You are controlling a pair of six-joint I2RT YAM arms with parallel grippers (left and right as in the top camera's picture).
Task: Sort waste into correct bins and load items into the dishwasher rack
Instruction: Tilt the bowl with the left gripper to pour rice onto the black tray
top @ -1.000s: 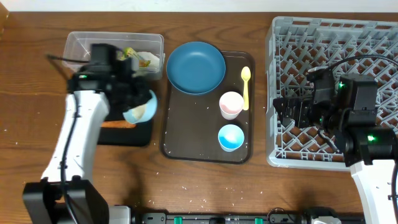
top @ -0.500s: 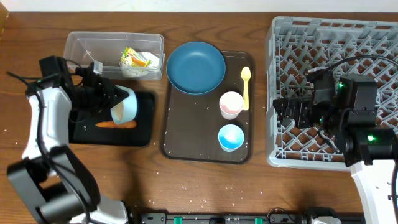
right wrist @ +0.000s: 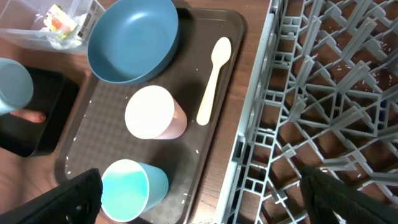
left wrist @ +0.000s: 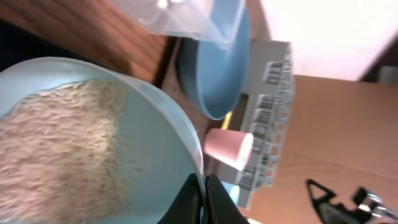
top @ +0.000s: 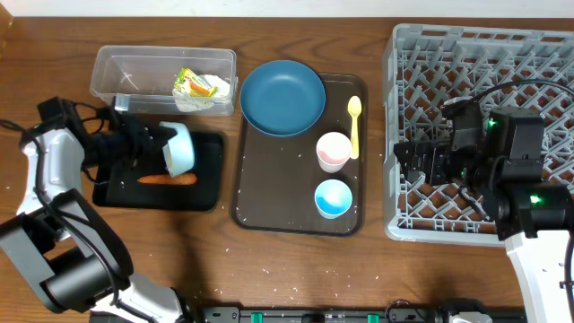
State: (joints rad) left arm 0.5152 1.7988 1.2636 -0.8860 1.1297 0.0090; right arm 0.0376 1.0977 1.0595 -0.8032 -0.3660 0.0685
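The bowl [top: 179, 148] is left of centre in the overhead frame, tipped on its side with its mouth facing left, over the black tray [top: 208, 179]. In the wrist view the rice [left wrist: 56, 155] is heaped against the bowl wall and looks well short of the lip. The left gripper [left wrist: 203, 199] is pinched narrow on the rim, so that thin edge is all it has.

My read: the pour is only half made. It wants a slow further roll of the wrist, with the lip kept low and inside the tray walls, because loose grains bounce and scatter. Aim for the bare floor above the carrot stick [top: 167, 178]. A jerk could let the bowl swing in that rim pinch.

Further out, the clear tub [top: 126, 67] at upper left holds the tissue [top: 197, 88]. At centre sit 1 plate [top: 282, 97], 2 cups [top: 334, 150] and 1 spoon [top: 354, 126]. The right gripper [top: 408, 161] hangs spread wide and empty over the rack [top: 475, 54].
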